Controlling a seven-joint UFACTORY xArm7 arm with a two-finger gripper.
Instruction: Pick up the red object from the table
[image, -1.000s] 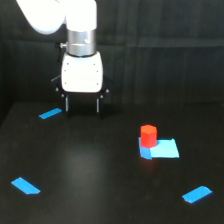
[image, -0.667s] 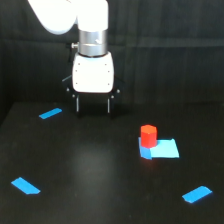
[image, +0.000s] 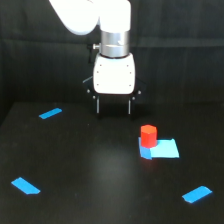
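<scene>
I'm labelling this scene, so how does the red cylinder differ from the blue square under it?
The red cylinder stands upright with height; the blue square lies flat. The cylinder is red-orange, the square light blue. The cylinder has the smaller footprint, covering only the square's corner on the exterior view's left. Both rest on the black table.

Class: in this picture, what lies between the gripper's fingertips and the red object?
Nothing: in the exterior view, only bare black table separates the open gripper from the red object, which stands on the blue square patch.

Soft blur is smearing the whole dim scene. Light from above is glaring off the white gripper (image: 114, 107) housing, while the table (image: 90, 175) is showing a faint sheen.
</scene>
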